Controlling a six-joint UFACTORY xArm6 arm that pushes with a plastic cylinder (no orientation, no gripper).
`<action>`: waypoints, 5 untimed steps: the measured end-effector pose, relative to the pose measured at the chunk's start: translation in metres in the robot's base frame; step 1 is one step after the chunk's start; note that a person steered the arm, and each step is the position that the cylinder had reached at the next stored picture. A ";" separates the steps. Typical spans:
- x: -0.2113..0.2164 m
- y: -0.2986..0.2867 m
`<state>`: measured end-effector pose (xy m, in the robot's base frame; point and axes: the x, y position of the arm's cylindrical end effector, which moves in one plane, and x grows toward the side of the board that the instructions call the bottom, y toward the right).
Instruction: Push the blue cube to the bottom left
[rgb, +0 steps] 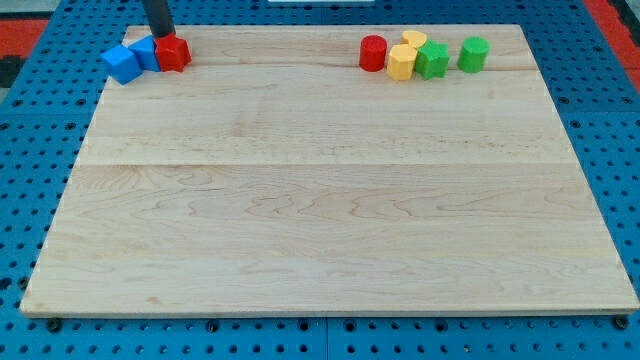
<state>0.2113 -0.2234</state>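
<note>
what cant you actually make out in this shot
- My tip: its very end is hidden behind the red block and second blue block, camera view.
- Rod's upper part: cut off by the view's top.
- Yellow block: partly hidden by the yellow block in front; shape unclear.

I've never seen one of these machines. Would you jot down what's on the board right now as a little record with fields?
surface: wooden board on a blue pegboard
my tip: at the view's top left, just behind the red block and second blue block
top-left cluster: blue cube, second blue block, red block, bunched together
top-right cluster: red cylinder, two yellow blocks, green block, green cylinder slightly apart
blue cube position: top-left corner, not yet bottom left
</note>
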 end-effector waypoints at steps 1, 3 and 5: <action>0.014 -0.003; 0.039 -0.006; 0.015 -0.055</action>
<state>0.2265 -0.2786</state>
